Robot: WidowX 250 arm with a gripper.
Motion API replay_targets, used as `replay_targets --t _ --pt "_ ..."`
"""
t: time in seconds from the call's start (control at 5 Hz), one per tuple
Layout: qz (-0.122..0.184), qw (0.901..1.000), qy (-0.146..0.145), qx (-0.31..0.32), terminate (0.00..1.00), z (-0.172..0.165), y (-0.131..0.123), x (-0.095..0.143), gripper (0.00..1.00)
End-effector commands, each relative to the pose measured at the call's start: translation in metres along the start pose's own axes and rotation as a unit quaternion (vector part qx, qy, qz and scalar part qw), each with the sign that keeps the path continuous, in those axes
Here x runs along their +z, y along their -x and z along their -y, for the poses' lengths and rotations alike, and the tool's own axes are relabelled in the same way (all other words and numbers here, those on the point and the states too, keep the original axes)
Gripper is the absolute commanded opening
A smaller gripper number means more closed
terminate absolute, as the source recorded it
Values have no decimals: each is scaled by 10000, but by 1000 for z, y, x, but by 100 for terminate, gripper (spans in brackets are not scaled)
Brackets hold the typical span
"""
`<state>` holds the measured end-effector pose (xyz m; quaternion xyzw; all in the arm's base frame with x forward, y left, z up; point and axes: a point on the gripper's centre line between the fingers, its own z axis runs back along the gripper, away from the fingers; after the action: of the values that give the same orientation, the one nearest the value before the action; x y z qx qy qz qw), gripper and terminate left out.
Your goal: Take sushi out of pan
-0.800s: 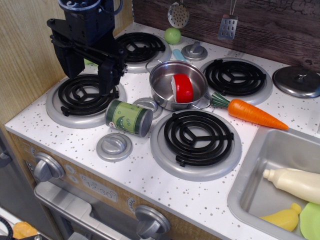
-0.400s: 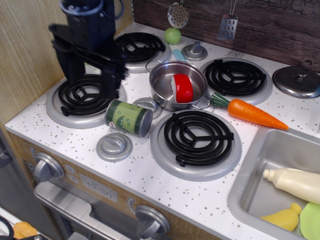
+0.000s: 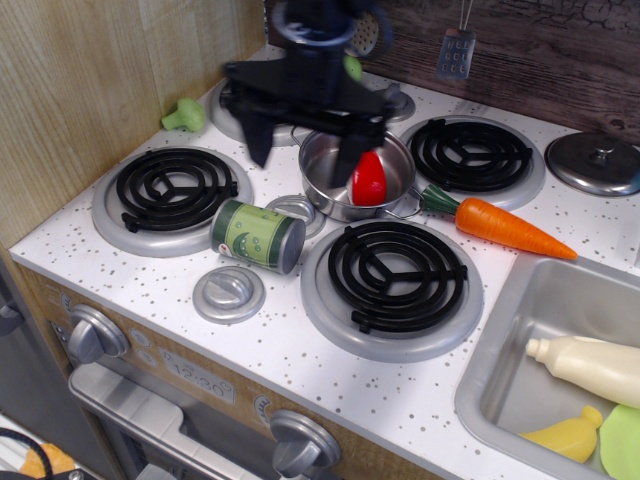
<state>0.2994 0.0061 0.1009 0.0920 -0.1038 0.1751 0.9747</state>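
Note:
The pan, a small shiny steel pot, stands in the middle of the stove top between the burners. The sushi, red and glossy, lies inside it at the right. My black gripper hangs over the pan's left side, blurred by motion. It is open with its fingers wide apart. One finger is left of the pan, outside the rim. The other finger is over the pan's inside, just left of the sushi. The gripper holds nothing and hides the pan's back rim.
A green can lies on its side in front of the pan. An orange carrot lies to its right. A grey knob is at the front left and a grey lid at the back right. A sink with a bottle is at the right. A green toy sits at the back left.
My gripper has swung right from above the left burner to above the pan. A green toy at the back left is now uncovered. The sushi and pan have not moved.

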Motion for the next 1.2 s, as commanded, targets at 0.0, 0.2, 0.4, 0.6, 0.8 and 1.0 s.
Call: replay_targets --t 0.0,0.2,0.4,0.6,0.8,1.0 --pt "561 9965 -28 618 0 22 -30 -5 100" --pt "720 9931 -36 920 0 34 -45 -15 100" --pt "818 9920 -122 950 0 52 -60 -22 100" --pt "863 9920 -156 910 0 52 -71 -28 100" --pt "937 9918 -147 860 0 40 -77 -40 100" --pt "703 9927 -233 953 0 33 -88 -59 100"
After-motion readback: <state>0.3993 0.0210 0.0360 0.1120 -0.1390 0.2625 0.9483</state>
